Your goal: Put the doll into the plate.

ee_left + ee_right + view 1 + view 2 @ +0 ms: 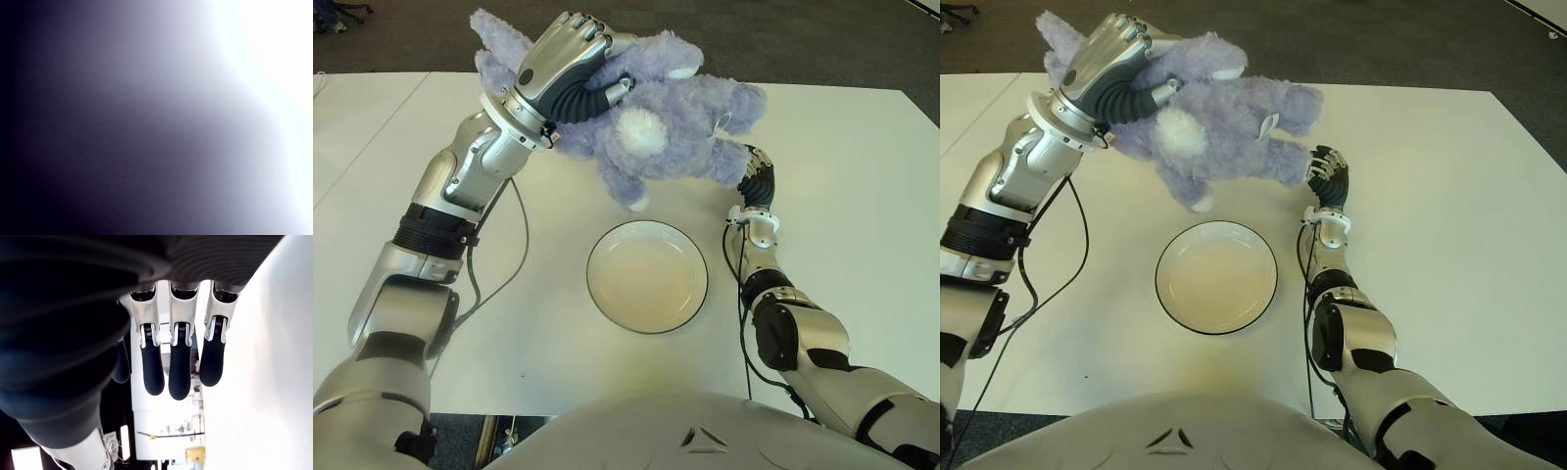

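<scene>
The left hand [570,61] grips the purple doll [646,122], fingers curled around it, above bare table [822,215] beyond the empty plate [647,275], partly hiding the right hand [756,176], whose fingers are half curled and empty.

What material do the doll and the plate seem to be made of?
The doll, held up by the left hand, looks like soft purple plush with white patches: its surface is fuzzy. The plate looks like glazed ceramic, perhaps melamine: smooth, cream, slightly glossy, with a dark rim.
</scene>
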`<state>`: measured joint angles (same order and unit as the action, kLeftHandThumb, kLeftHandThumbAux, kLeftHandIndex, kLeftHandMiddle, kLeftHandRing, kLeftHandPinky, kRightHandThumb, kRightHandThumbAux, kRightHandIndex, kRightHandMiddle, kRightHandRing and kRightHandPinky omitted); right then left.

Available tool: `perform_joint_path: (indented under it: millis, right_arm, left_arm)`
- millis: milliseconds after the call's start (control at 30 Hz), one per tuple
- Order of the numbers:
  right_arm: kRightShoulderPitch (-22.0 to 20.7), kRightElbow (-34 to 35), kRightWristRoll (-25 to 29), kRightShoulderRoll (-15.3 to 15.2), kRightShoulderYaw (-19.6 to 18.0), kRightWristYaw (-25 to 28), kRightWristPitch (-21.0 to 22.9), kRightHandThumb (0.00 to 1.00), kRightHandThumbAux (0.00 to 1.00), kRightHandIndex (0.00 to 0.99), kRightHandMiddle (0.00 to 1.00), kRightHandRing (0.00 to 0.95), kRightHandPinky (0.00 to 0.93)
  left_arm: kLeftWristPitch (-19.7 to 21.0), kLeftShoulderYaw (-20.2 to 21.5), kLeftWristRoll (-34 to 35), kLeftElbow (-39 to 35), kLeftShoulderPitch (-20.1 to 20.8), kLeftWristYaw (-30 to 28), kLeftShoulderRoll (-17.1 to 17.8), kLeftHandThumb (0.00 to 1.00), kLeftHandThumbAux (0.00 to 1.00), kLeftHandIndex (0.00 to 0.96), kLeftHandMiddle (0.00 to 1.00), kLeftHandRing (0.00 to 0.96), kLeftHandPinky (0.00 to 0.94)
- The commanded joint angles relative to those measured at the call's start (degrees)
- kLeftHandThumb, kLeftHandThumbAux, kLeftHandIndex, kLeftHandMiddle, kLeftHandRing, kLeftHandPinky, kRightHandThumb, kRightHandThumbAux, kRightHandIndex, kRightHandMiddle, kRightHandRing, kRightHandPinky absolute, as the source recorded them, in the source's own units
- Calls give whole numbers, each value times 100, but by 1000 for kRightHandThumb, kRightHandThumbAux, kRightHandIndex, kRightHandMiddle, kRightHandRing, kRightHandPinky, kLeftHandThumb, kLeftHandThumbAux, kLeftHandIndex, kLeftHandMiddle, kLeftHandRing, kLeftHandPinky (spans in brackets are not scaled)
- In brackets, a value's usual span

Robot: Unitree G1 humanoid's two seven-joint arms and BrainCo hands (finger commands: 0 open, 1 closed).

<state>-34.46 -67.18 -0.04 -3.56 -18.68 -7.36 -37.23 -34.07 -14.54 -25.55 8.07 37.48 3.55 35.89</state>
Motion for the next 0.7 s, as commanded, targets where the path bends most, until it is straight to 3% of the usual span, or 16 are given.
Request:
perform_joint_path:
  millis: [33, 267, 700]
  right_arm:
    - [1592, -925, 110, 398, -107, -56, 204, 200, 874, 302, 354, 377, 390]
    - [1595, -924, 128, 406, -125, -38, 184, 207, 867, 303, 359, 382, 394]
    - [1624, -923, 80, 374, -84, -26, 233, 222, 856, 295, 344, 366, 368]
  left_arm:
    - [190, 96, 859, -696, -712, -995, 176, 751, 692, 444, 810, 813, 789]
    - [454, 86, 967, -1237, -1205, -1367, 108, 748, 695, 442, 818, 824, 816]
    - [356, -33, 1059, -1037, -1619, -1716, -104, 746, 696, 442, 816, 823, 821]
